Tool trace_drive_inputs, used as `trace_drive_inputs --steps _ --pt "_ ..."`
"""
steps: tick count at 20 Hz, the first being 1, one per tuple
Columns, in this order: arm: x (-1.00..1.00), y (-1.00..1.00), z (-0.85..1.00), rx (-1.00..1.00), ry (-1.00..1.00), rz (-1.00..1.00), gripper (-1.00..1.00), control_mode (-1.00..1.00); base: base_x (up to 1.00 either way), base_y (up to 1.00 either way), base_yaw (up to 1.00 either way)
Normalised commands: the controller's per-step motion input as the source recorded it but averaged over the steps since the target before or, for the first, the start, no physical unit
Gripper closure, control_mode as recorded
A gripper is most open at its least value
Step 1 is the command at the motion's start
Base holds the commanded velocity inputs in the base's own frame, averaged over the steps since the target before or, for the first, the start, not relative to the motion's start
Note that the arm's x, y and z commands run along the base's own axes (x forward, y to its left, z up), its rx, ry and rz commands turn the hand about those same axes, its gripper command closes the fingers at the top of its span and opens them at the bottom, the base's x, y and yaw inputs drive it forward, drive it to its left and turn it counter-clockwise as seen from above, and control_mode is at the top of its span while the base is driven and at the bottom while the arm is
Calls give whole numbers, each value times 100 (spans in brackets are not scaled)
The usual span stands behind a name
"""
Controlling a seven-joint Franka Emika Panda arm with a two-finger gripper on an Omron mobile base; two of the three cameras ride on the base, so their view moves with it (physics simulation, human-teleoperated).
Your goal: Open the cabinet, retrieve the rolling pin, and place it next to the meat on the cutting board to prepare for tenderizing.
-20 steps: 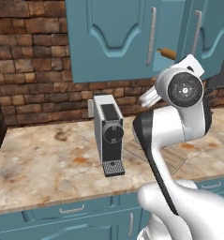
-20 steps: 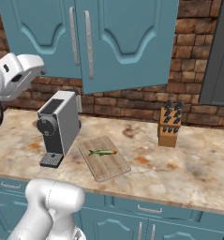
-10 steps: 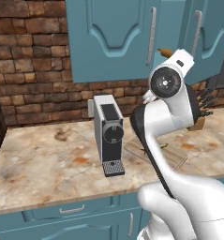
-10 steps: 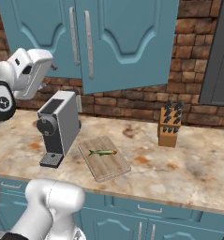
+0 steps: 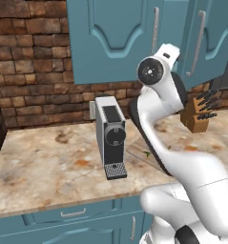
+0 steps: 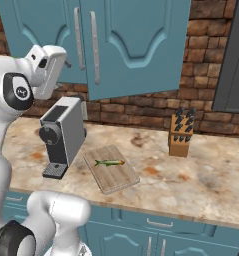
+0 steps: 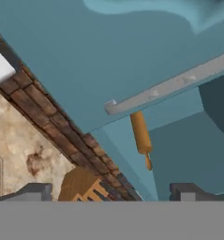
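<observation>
1. One door of the cabinet (image 6: 136, 45) hangs ajar, its lower edge swung out from the brick wall, so the step in hand looks like the reach for the rolling pin (image 7: 140, 132).
2. In the hand view the rolling pin lies on the teal shelf inside the opening, just behind the door's silver bar handle (image 7: 169, 86), one knob end pointing toward the shelf's front edge.
3. The gripper (image 7: 111, 190) is raised before the doors with its jaws spread wide and nothing between them; both dark fingertips (image 7: 36, 191) show at the bottom of the hand view.
4. To do this well, I judge the door needs more swing first, or the hand must pass beside the handle rather than into it.
5. Line the jaws across the pin's thick middle, not a knob, since a cylinder will likely roll or pivot if pinched off-centre.
6. The meat (image 6: 109, 162) lies across the middle of the cutting board (image 6: 113, 176), leaving bare wood toward the counter's front edge for the pin.
7. The knife block (image 6: 181, 133) and coffee machine (image 6: 62, 135) stand to either side of the cutting board.
</observation>
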Motion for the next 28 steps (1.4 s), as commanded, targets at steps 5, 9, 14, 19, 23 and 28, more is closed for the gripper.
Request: trace_drive_inputs --steps 5,9,14,19,23,28 --pt "47 -12 0 -6 10 0 -100 -100 0 0 0" --pt "33 -22 0 -4 10 0 -100 -100 0 0 0" --pt "36 -27 -1 -3 10 0 -100 -100 0 0 0" --pt "42 -27 -5 -2 10 0 -100 -100 0 0 0" --pt "12 -30 -10 0 8 0 -100 -100 0 0 0" --pt "-20 -35 -11 0 3 -1 -100 -100 0 0 0"
